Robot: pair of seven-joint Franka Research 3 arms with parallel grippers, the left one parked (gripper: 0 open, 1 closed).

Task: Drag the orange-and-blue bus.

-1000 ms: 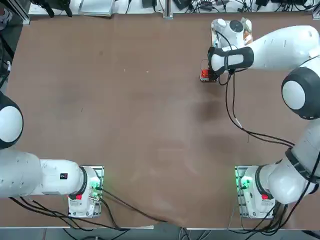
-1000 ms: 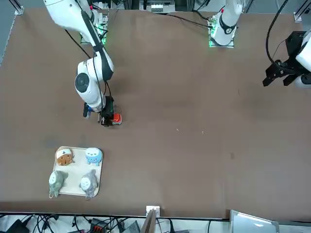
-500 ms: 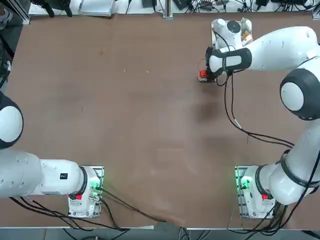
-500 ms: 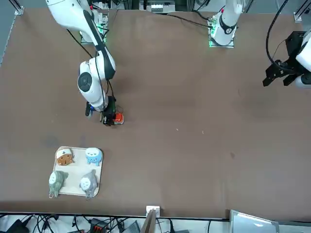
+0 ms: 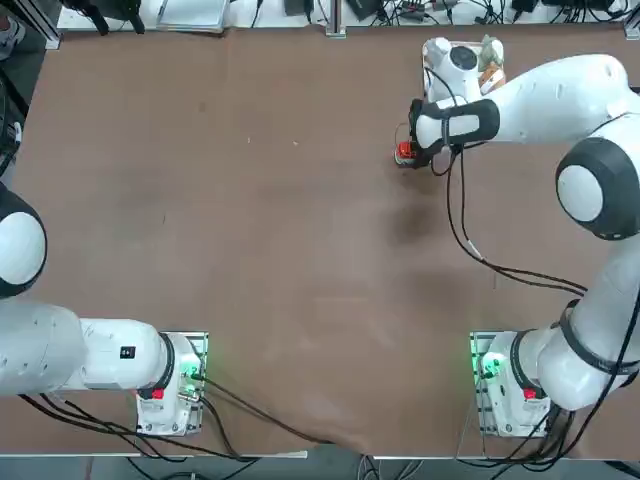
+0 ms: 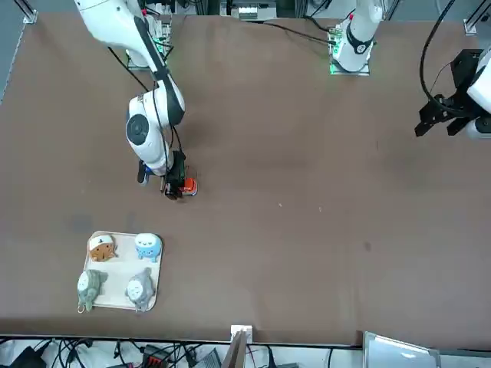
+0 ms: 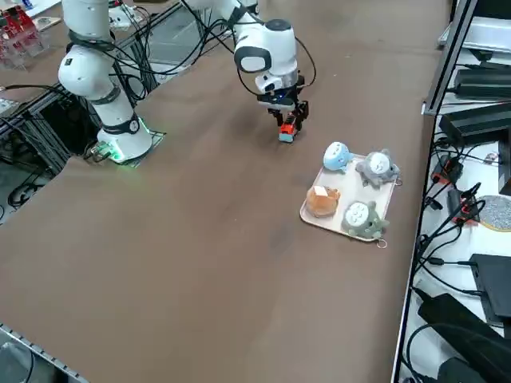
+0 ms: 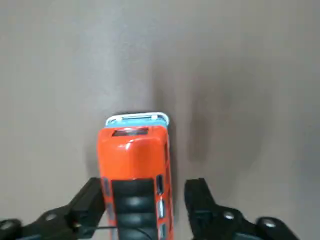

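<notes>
The right gripper (image 8: 145,200) sits low over the orange-and-blue bus (image 8: 135,170), fingers spread either side with a gap, so the bus could slip sideways or roll free when dragged.

My right gripper (image 5: 408,152) and the orange-and-blue bus (image 5: 403,151): both shifted slightly leftward across the bench (image 5: 250,220), toward my parked side.

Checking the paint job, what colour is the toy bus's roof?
Bright orange on the bus, clearest in the right wrist view.
</notes>
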